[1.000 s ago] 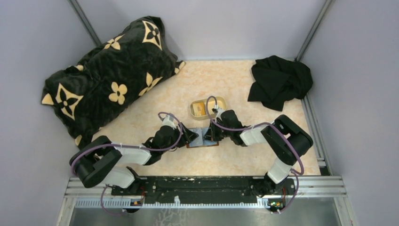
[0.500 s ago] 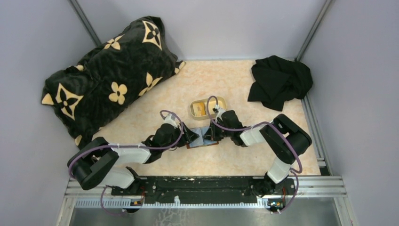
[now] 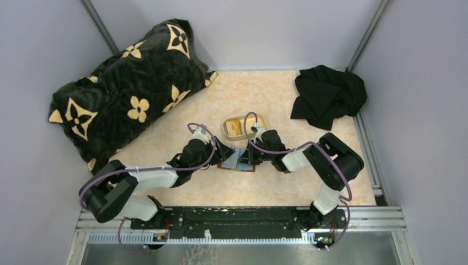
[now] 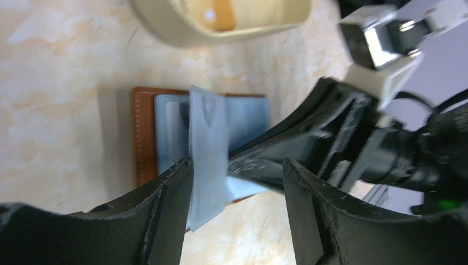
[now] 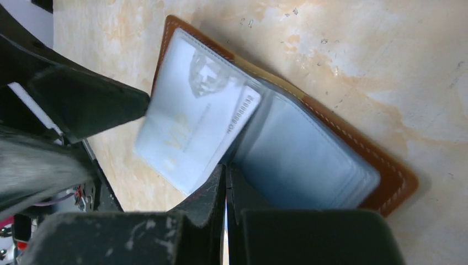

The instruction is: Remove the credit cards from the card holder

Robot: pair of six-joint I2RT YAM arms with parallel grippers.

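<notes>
The card holder [image 3: 236, 164] lies open on the table, brown outside [image 4: 144, 132], pale blue-grey inside [image 5: 309, 149]. A white card [image 5: 193, 127] with a crest and "VIP" print sticks out of its one half, tilted up. In the left wrist view the card [image 4: 208, 138] stands between my left gripper's jaws, against one finger. My left gripper [image 4: 237, 165] is open; it also shows in the top view [image 3: 225, 154]. My right gripper [image 5: 225, 171] is shut, its tips pressed on the holder's fold [image 3: 246, 159].
A tan oval tray [image 3: 226, 128] stands just behind the holder, with an orange-tan card [image 4: 221, 14] in it. A black patterned cushion [image 3: 127, 83] lies at the back left. A black cloth [image 3: 328, 96] lies at the back right.
My left gripper has moved a little away from me, toward the tray, and the holder's near half has shifted slightly. The right arm has hardly moved.
</notes>
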